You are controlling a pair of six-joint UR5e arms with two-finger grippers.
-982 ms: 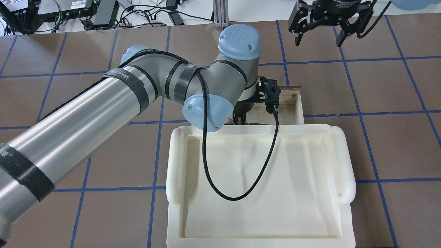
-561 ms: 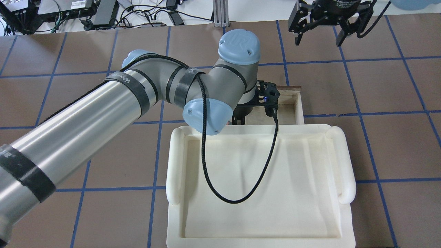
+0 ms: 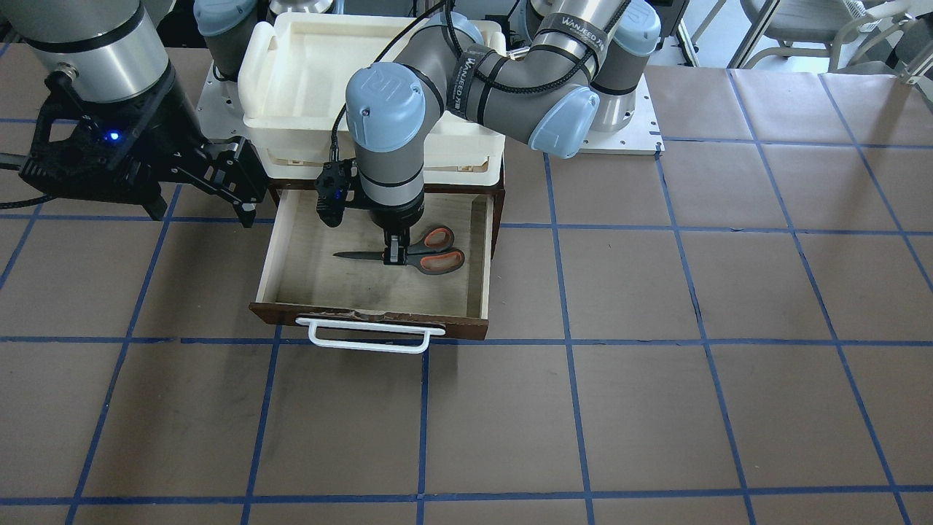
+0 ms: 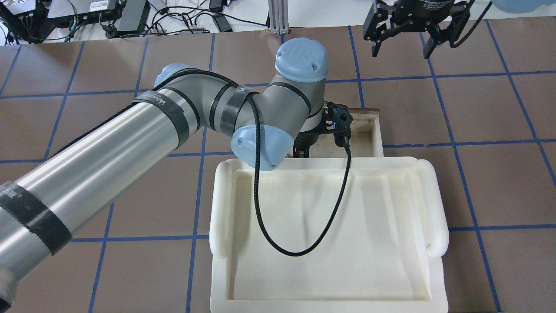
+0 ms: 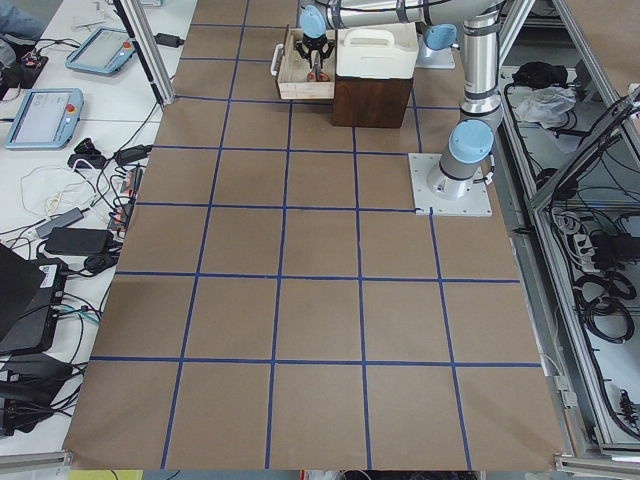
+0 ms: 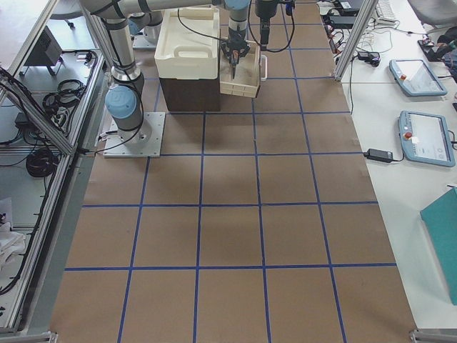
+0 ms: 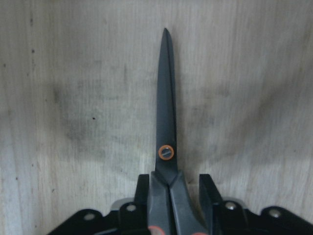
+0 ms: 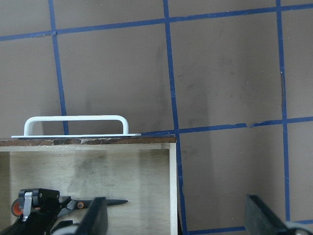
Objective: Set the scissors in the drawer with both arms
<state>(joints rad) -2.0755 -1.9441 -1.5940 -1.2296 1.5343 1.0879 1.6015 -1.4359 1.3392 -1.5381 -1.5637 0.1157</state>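
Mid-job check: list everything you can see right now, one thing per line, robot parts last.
scissors: one, dark blades, grey handles with orange-red loops, inside the open drawer
drawer: one, dark brown, pale interior, white bar handle, pulled open
cabinet: one, dark brown, behind the drawer
foam tray: one, cream-white, on top of the cabinet
control tablets: two, grey-blue, on the white side bench
table: one, brown, blue tape grid
left gripper: one, black, fingers either side of the scissors, a gap on one side
right gripper: one, black, open, above the table beside the drawer

Brown gridded table (image 3: 656, 292) bearing drawer cabinet (image 5: 372, 103)
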